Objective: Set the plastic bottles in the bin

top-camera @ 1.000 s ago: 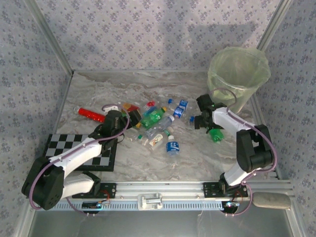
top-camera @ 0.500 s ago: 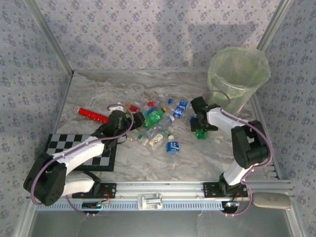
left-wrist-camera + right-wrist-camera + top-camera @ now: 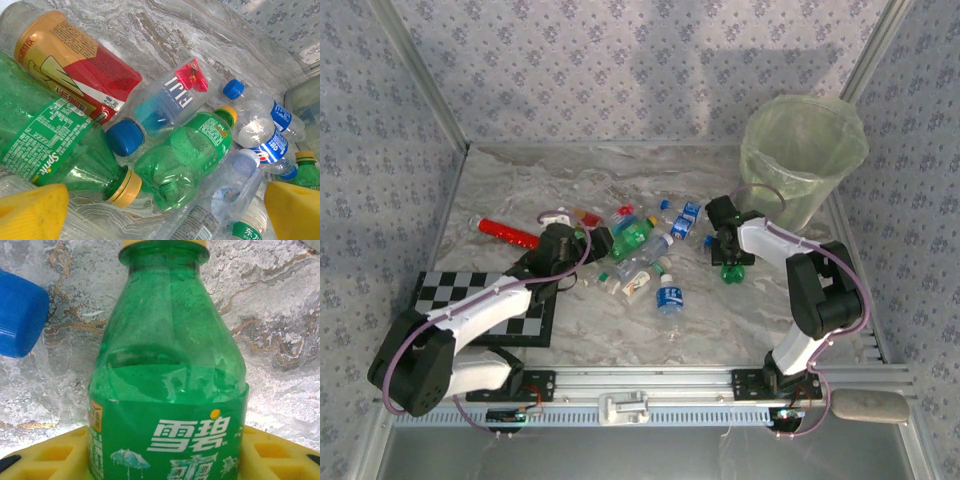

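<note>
My right end effector grips one green bottle on the marble worktop, near the single bin. My left end effector, pads spread wide, hangs over the heap; nearest it are two green bottles, one red-and-orange bottle and one clear Fiji bottle.

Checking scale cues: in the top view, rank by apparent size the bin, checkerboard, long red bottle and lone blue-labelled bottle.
Largest to smallest:
1. bin
2. checkerboard, partly hidden under the left arm
3. red bottle
4. blue-labelled bottle
</note>
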Controlling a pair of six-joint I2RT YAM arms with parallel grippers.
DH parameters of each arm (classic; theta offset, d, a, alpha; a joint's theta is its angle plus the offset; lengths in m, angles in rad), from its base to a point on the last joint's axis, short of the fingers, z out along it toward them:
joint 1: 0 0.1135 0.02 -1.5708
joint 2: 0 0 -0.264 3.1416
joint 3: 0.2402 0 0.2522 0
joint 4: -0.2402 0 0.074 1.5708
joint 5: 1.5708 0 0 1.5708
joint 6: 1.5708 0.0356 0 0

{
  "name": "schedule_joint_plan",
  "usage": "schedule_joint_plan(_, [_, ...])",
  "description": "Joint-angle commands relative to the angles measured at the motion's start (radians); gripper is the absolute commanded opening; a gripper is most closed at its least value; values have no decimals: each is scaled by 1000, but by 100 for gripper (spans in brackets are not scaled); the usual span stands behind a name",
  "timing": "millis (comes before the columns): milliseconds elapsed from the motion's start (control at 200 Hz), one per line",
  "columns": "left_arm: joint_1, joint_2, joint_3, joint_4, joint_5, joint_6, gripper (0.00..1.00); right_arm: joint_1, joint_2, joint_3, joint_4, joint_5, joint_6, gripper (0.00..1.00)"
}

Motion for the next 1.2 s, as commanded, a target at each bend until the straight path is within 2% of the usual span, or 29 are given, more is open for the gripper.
schedule_joint_plan(0, [-5,7,28,4,0,15,100,13,-58,-16,12,2,6,52])
schedule_joint_plan(150, [-6,15,31,10,-1,14,100,31,-172,-36,70,-39,-33,51])
schedule_joint_plan(415, [-8,24,36,30,19,14,100,66,-392,-39,229,-225,-107,50])
schedule_joint_plan(705, [-31,9,32,31,22,31,100,68,-457,125,324,-376,-184,49])
schedule_joint_plan(880, [-49,0,32,29,20,43,100,56,-425,308,307,-402,-248,48])
schedule_joint_plan(1004, [-61,-3,37,22,17,54,100,36,-396,436,280,-346,-287,47])
schedule_joint_plan(1194, [-85,-4,50,-1,2,75,100,-56,-352,561,266,-250,-283,47])
